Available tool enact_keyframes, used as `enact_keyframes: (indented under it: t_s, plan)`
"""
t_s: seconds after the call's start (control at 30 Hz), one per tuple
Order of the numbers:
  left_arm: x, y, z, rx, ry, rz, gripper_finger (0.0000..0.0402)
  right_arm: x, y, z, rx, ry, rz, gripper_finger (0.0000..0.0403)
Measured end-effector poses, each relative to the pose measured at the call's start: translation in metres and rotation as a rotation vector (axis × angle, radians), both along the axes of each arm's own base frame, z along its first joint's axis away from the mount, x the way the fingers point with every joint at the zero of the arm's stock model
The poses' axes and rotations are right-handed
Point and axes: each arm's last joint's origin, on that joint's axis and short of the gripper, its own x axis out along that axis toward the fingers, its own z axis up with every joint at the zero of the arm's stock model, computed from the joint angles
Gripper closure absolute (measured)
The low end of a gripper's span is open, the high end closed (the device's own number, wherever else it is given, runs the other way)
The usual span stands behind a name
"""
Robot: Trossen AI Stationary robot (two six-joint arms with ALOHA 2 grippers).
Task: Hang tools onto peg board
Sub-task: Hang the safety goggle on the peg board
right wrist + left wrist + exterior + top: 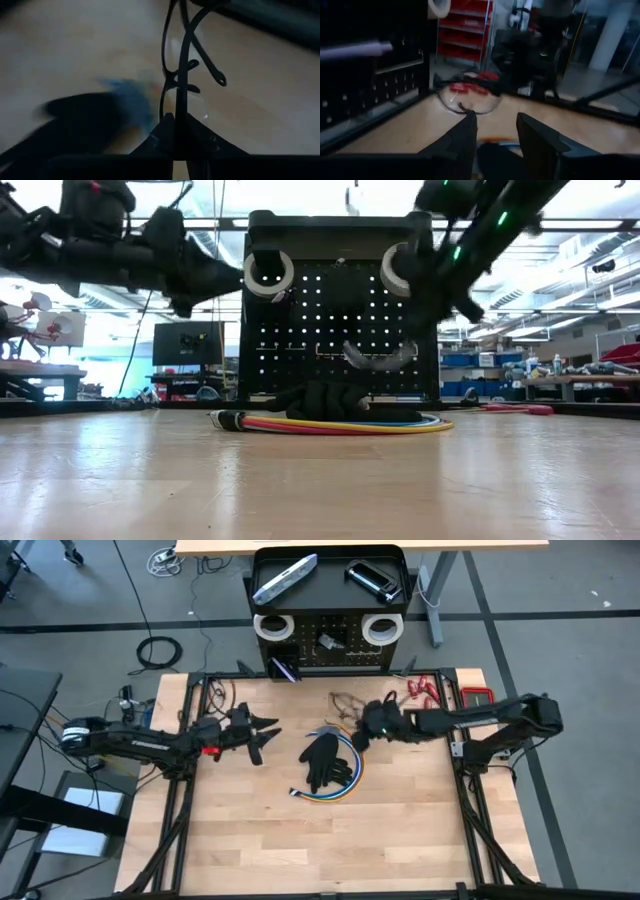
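The black peg board (330,645) stands at the table's far edge. Two white tape rolls (272,627) (380,628) and a purple-handled tool (283,668) hang on it. A silver flat bar (285,578) and a black clamp (373,578) lie in its top tray. My right gripper (362,732) is shut on black-framed safety glasses (187,100), which hang in front of the board (380,358). My left gripper (497,132) is open and level at the table's left (265,735), holding nothing. Black gloves (325,760) lie on coiled cables (335,785). My right gripper pinches the glasses' thin black frame (176,107) beside a clear lens, between its two fingertips. The fingers slant downward from the table's right side. The glasses stick out past the fingertips and hang clear of the table.
Red-handled tools (425,690) and a red case (478,696) lie at the table's far right corner. Bare wood lies along the near half (320,850). Cables and gear lie on the floor beyond the left edge.
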Motion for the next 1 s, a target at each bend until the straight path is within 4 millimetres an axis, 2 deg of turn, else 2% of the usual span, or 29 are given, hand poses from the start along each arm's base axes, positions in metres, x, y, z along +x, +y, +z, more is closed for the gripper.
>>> enact_keyframes:
  t_s: [0.1, 0.17, 0.33, 0.57, 0.8, 1.0]
  plan:
    - [0.001, 0.000, -0.013, -0.040, 0.035, 0.012, 0.0254, 0.003, 0.029, 0.020, -0.133, -0.072, 0.180, 0.0371]
    - [0.006, 0.001, -0.015, -0.074, 0.031, 0.012, 0.0254, 0.006, 0.044, 0.029, -0.231, -0.119, 0.239, 0.0371]
    - [0.025, 0.001, -0.017, -0.145, -0.027, -0.046, 0.0254, 0.016, 0.067, 0.041, -0.433, -0.204, 0.307, 0.0371]
    - [0.065, -0.006, -0.007, -0.114, -0.201, -0.121, 0.0254, 0.036, 0.074, 0.035, -0.597, -0.231, 0.283, 0.0371]
    - [0.102, 0.001, 0.004, -0.087, -0.285, -0.092, 0.0254, 0.052, 0.076, 0.028, -0.736, -0.253, 0.242, 0.0371]
    - [0.108, 0.003, 0.006, -0.096, -0.293, -0.024, 0.0254, 0.054, 0.078, 0.025, -0.761, -0.241, 0.214, 0.0370]
